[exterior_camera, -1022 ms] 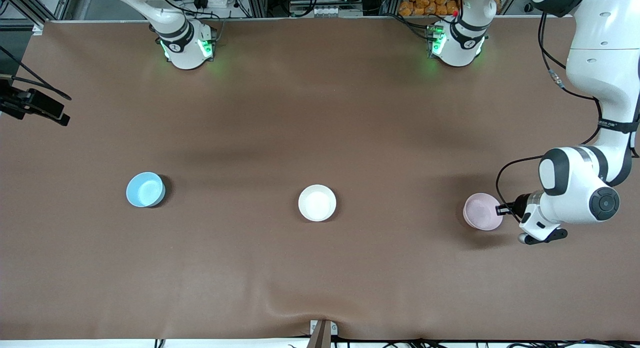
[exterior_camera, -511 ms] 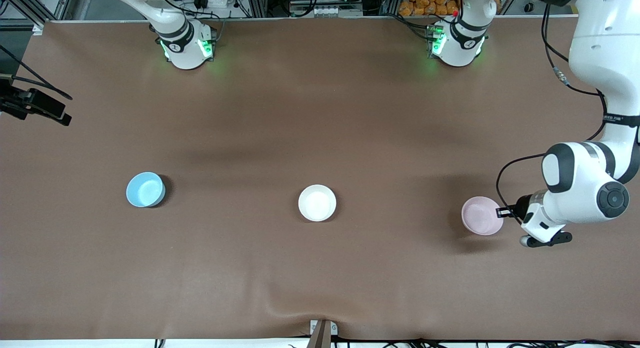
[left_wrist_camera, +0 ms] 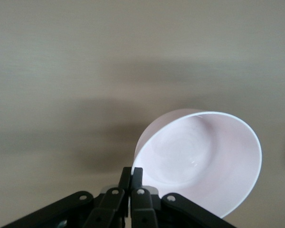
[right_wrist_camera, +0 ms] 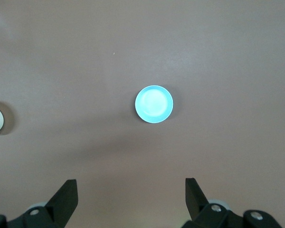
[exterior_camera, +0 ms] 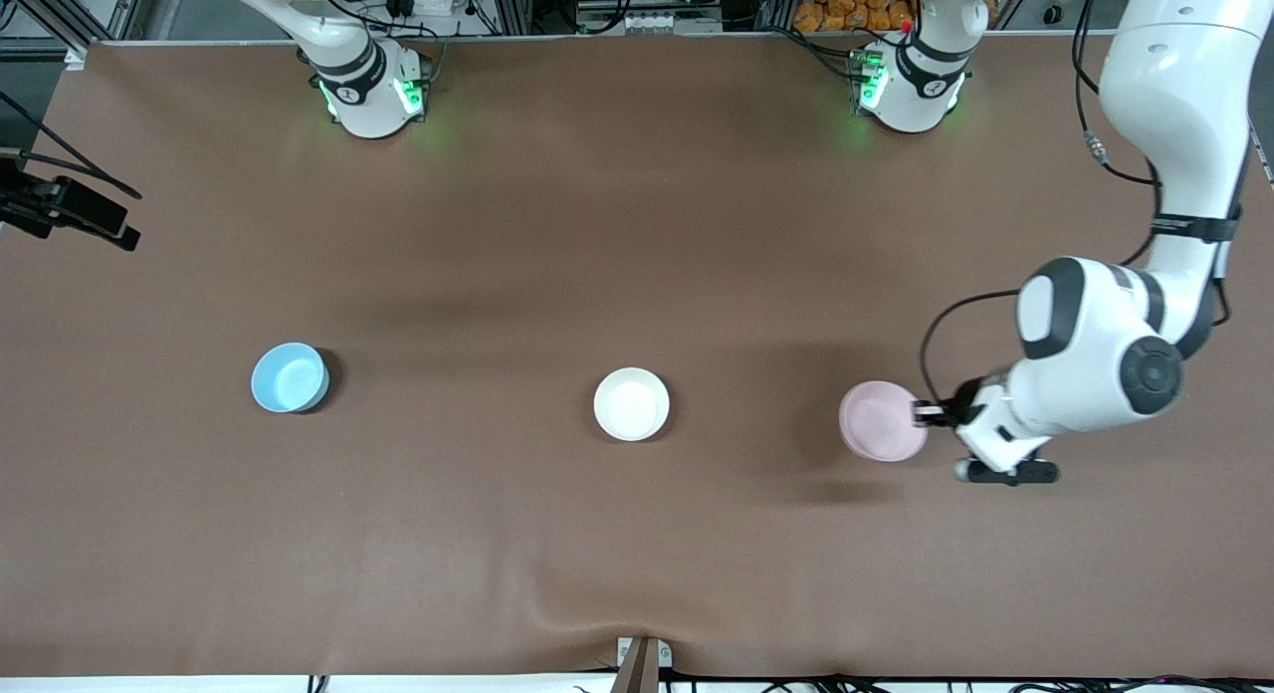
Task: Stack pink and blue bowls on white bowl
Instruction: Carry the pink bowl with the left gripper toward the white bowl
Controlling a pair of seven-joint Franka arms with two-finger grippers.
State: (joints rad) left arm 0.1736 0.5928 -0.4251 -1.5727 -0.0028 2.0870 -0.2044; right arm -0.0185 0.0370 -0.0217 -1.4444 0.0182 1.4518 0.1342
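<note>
Gripping the pink bowl (exterior_camera: 880, 421) by its rim, the left end effector (exterior_camera: 924, 411) is seen with its fingers (left_wrist_camera: 131, 176) pinched together on the thin wall, the bowl raised over the worktop (exterior_camera: 637, 534) and tipped slightly in the left wrist view, its shadow lying apart from it on the cloth. The bowl is carried over the stretch between its end of the worktop and the white bowl (exterior_camera: 631, 403), which sits at the middle; the blue bowl (exterior_camera: 289, 377) rests toward the right arm's end. The right end effector (right_wrist_camera: 131, 199) is held high above the blue bowl, fingers spread wide, and the right arm is judged to be waiting. The bowls are judged light, stiff and smooth plastic; a rim pinch is the natural hold, though a one-sided grip lets the bowl tilt or slip, so level carriage is advised before nesting. Compared with a second ago, the pink bowl has been moved from nearer the left arm's end toward the white bowl, the left arm has swung inward with it, and the blue and white bowls are unchanged.
</note>
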